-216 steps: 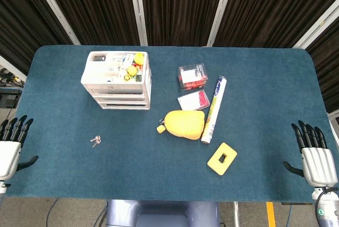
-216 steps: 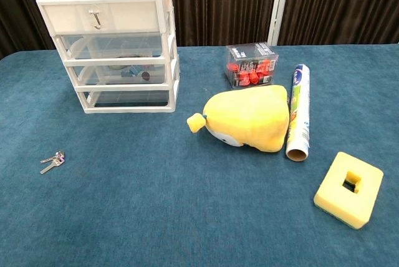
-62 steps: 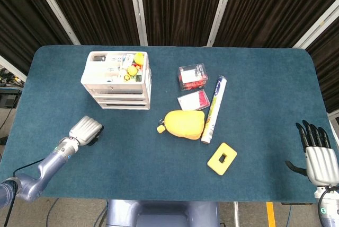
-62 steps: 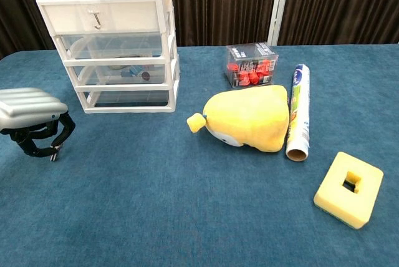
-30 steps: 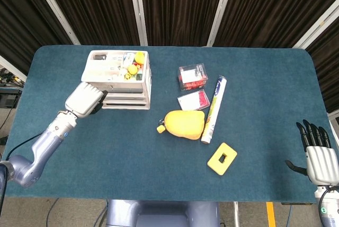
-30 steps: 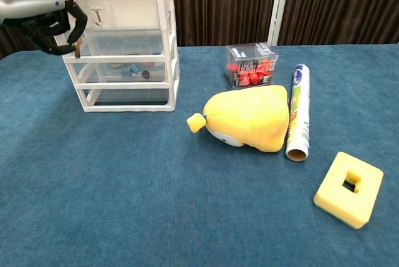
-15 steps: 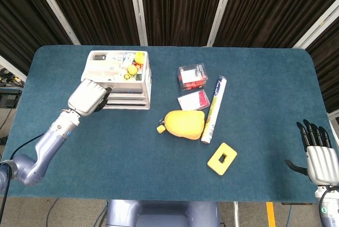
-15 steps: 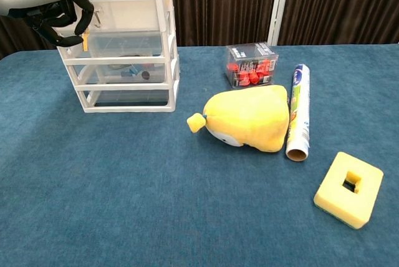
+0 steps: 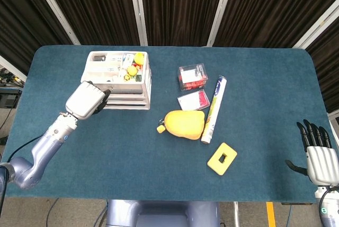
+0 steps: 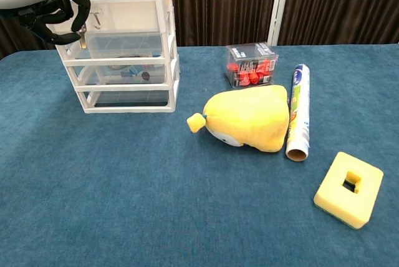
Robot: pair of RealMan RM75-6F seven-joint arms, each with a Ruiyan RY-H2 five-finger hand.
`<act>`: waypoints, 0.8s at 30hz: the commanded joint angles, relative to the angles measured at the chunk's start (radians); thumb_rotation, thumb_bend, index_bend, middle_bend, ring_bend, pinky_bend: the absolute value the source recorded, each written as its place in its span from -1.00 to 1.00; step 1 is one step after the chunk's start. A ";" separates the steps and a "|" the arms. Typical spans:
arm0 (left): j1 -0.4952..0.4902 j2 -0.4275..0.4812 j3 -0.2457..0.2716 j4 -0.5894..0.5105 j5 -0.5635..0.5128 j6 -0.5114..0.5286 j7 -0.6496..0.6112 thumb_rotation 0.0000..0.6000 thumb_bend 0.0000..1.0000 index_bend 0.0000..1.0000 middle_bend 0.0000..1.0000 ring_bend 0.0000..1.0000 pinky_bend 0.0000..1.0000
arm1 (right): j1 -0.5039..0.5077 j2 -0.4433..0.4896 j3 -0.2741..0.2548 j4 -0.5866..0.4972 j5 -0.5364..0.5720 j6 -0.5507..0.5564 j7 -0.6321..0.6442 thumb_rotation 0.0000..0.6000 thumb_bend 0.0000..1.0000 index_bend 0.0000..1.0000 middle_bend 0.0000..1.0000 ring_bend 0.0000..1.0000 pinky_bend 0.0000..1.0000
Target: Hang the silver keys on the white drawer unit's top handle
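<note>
Left hand hovers at the upper left front of the white drawer unit, its dark fingers curled in and pinching the silver keys, which dangle just below them, close beside the small hook-like top handle on the top drawer. The step in hand looks like the hanging itself: the keys are lifted and brought up to the handle but do not yet appear to be on it. The next move probably calls for a small sideways shift to bring the key ring over the hook, then a gentle lowering before the fingers let go; the handle is small, so alignment matters. Right hand hovers above the near right edge of the worktop, fingers apart and holding nothing. Counted: one drawer unit with three drawers, one bunch of keys, one yellow plush toy, one rolled tube, one yellow foam block, and two clear boxes with red contents.
</note>
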 commanded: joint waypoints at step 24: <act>-0.096 -0.046 0.170 0.425 0.494 0.235 -0.150 1.00 -0.14 0.34 0.77 0.61 0.39 | 0.001 0.000 0.001 0.001 -0.002 0.000 0.004 1.00 -0.99 -1.00 -1.00 -1.00 -1.00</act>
